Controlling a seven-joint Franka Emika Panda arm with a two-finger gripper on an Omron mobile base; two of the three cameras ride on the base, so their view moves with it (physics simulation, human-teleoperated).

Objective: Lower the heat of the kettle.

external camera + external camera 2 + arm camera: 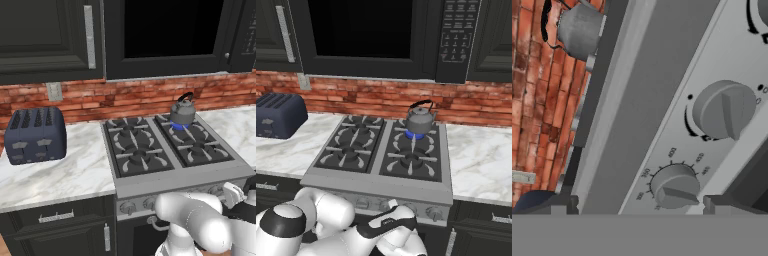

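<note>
My gripper (637, 204), jaws wide and empty, faces the stove's front panel, a knob (721, 110) just ahead, untouched. Farther back, the kettle (182, 112) sits on the stove's rear right burner over a blue flame (178, 126); lowering remains undone.
</note>
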